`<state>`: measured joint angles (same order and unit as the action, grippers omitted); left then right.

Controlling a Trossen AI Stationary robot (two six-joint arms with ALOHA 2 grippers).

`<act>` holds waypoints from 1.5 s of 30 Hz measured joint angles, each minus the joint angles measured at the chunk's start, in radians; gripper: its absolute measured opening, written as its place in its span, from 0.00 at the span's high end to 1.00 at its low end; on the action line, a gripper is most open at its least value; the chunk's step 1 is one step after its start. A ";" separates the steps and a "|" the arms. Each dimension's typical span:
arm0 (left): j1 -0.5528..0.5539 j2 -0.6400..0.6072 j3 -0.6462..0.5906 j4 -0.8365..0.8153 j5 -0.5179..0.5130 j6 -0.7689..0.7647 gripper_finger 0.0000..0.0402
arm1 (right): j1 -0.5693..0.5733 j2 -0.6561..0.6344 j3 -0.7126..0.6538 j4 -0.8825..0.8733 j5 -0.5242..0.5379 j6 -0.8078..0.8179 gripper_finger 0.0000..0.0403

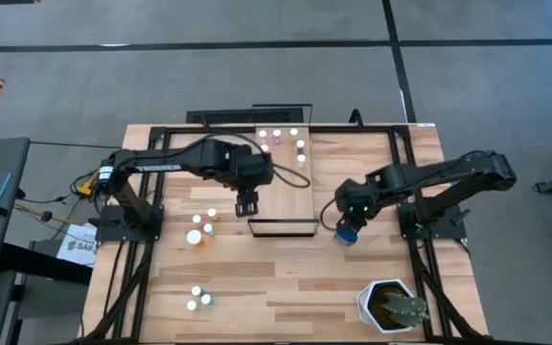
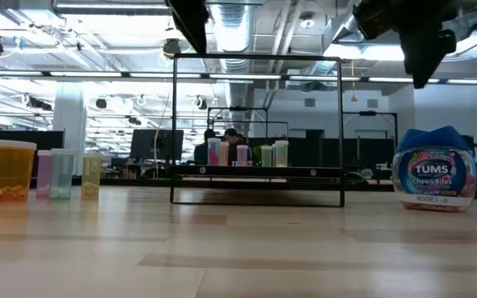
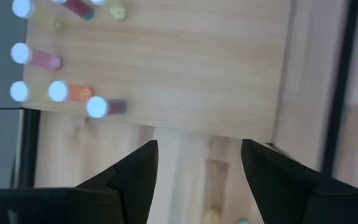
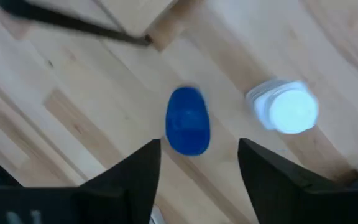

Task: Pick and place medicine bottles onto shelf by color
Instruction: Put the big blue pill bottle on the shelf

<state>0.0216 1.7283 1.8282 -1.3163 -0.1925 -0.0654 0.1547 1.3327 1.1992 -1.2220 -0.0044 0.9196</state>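
Several small bottles (image 1: 278,136) stand on the shelf (image 1: 286,182), others (image 1: 199,230) wait on the table (image 1: 286,278); both end effectors, left (image 1: 246,205) and right (image 1: 349,230), gape empty

Two black jointed arms on black frame bases, green light on right arm (image 1: 357,205), yellow-orange cables by left arm (image 1: 175,161), dark wedge-shaped fingers (image 3: 132,180)

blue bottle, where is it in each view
high: blue bottle right of the shelf, under the right gripper.
low: far right, standing on the table.
left wrist: not in it.
right wrist: centre, seen from above.
Shared landmark: the shelf's dark corner beside it.
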 joint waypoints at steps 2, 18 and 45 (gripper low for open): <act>-0.031 -0.010 0.000 -0.011 -0.005 -0.036 0.46 | 0.026 0.025 0.000 -0.001 0.000 0.000 0.38; -0.227 -0.029 0.000 -0.047 -0.053 -0.284 0.46 | 0.097 0.161 0.000 0.011 0.006 -0.056 0.37; -0.261 -0.027 0.000 -0.055 -0.132 -0.361 0.46 | 0.058 0.161 -0.196 0.210 -0.051 -0.094 0.40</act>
<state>-0.2398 1.7008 1.8278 -1.3713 -0.3247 -0.4263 0.2131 1.4940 1.0027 -1.0118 -0.0551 0.8260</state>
